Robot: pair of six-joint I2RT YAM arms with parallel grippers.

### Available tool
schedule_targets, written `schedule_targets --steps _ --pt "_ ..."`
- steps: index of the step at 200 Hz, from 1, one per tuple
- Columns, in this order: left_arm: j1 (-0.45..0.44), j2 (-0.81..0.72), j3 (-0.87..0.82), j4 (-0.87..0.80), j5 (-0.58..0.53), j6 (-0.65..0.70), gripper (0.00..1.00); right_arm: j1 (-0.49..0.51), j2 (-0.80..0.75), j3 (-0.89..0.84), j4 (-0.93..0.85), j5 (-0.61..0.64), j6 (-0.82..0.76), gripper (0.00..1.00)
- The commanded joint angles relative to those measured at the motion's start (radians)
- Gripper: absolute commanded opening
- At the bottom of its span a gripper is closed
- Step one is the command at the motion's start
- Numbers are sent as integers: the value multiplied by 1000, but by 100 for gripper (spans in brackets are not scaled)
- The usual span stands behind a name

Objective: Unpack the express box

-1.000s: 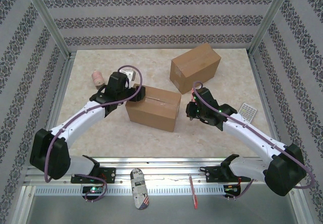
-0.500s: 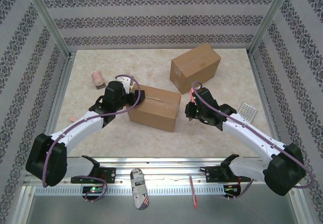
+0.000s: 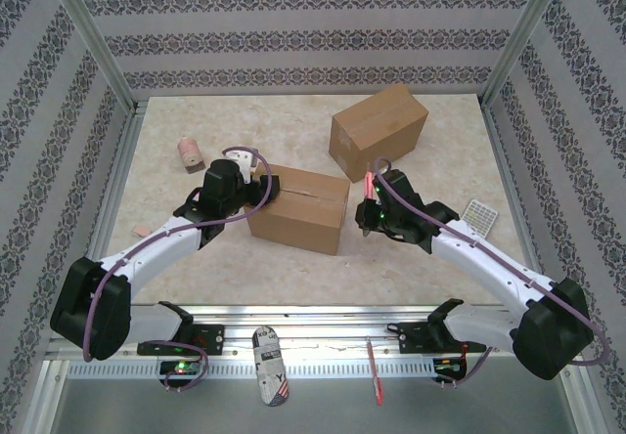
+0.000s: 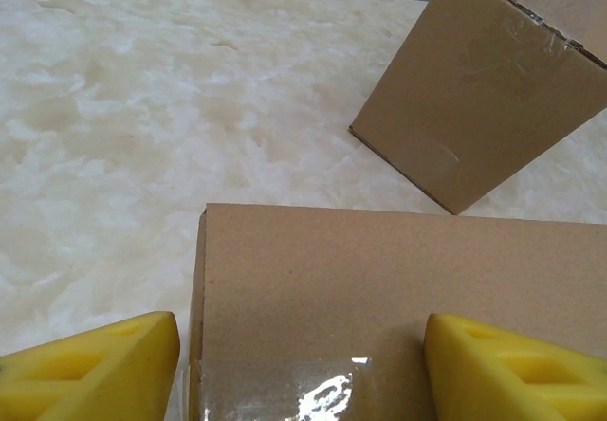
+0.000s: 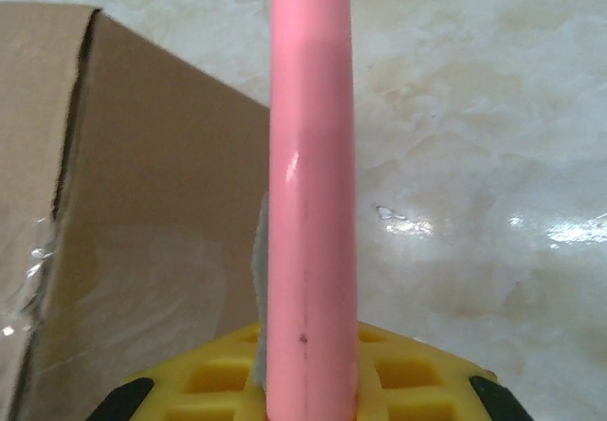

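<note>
The near cardboard box (image 3: 298, 209) lies mid-table, clear tape (image 4: 313, 393) on its top. My left gripper (image 3: 258, 186) is at the box's left end, open. In the left wrist view its yellow fingers (image 4: 95, 369) stand wide apart over the box top (image 4: 398, 288), one beyond the edge. My right gripper (image 3: 370, 207) sits just off the box's right side, shut on a pink cutter (image 5: 311, 184) whose handle points up and away. The box's side (image 5: 142, 231) fills the left of the right wrist view.
A second cardboard box (image 3: 379, 131) stands at the back right, also visible as the tilted box (image 4: 493, 89). A pink roll (image 3: 188, 151) lies back left and a white gridded card (image 3: 478, 217) lies at the right. Frame posts border the table.
My left arm turned its gripper slightly at the box's left end. My right gripper edged left toward the box's right side with the pink cutter.
</note>
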State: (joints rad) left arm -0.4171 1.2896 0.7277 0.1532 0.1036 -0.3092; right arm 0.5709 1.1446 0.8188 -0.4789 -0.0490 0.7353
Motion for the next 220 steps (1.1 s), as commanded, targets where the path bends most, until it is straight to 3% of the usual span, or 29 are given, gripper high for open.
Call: schedule_targets --steps 1,34,127,220 --pt "5 45 -81 -141 -48 -32 68 -12 -55 -15 17 -65 31 0" --pt "5 39 -111 -127 -46 -45 69 -15 -118 -29 15 -152 56 0" --pt "5 72 -95 -162 -57 -33 69 -192 -273 -119 -4 -680 61 0" --pt "4 86 -90 -175 -69 -28 70 -174 -203 -143 25 -721 58 0"
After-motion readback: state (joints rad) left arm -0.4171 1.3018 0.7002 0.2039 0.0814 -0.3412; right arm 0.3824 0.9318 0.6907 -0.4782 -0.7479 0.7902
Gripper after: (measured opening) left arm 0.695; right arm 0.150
